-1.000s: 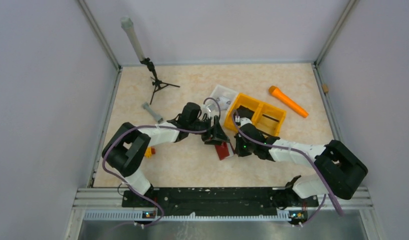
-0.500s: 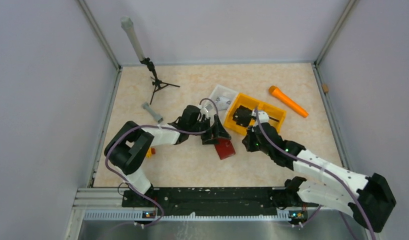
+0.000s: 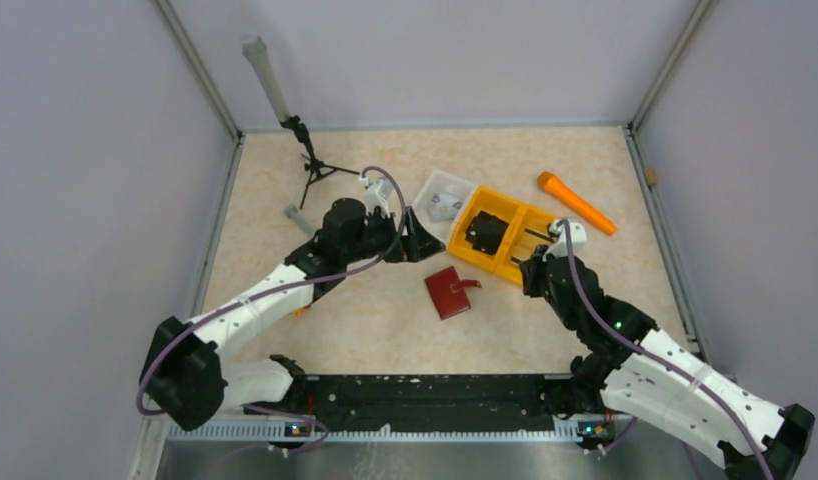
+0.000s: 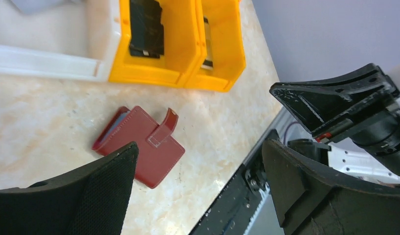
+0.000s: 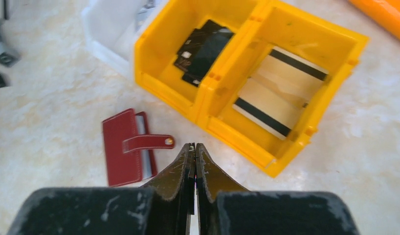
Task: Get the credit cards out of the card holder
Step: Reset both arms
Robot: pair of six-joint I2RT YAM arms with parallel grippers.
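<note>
The dark red card holder (image 3: 448, 293) lies folded on the table, its strap loose; it also shows in both wrist views (image 4: 142, 149) (image 5: 121, 147). A grey card edge (image 5: 147, 164) peeks from its open side. Tan credit cards (image 5: 278, 95) with black stripes lie in the right compartment of the orange tray (image 5: 237, 133). My left gripper (image 3: 416, 242) hangs up and left of the holder, open and empty (image 4: 200, 147). My right gripper (image 5: 193, 146) is shut with nothing between its fingers, to the right of the holder, near the tray's front wall.
The orange tray (image 3: 463, 222) holds a black flat object (image 3: 485, 231) in its left compartment. A white square tray (image 3: 445, 192) stands to the left of it. An orange cylinder (image 3: 575, 202) lies at the back right. A small tripod (image 3: 310, 165) and a grey piece (image 3: 298, 215) are at the back left.
My left gripper opened and pulled back up and left, off the card holder. My right arm swung away to the right and up. The holder now lies uncovered on the table.
</note>
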